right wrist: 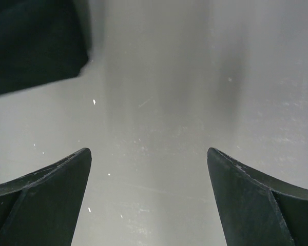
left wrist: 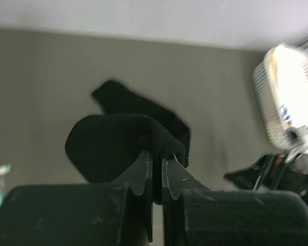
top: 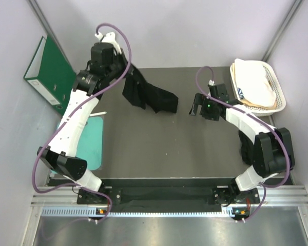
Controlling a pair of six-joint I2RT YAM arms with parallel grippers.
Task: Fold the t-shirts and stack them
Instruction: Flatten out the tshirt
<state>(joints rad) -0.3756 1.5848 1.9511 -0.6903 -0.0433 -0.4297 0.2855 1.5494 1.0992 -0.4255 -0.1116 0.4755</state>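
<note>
T-shirt (top: 156, 100), limp black folds, in left tool (left wrist: 157, 160)

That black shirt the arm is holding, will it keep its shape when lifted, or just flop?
Probably floppy: the black t-shirt hangs in folds from the left gripper and trails onto the table. Likely light, since a small pinch holds it. Pushed, it would probably bunch up.

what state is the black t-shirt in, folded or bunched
Bunched, not folded: the t-shirt hangs crumpled from the left gripper, its lower end trailing on the table.
</note>
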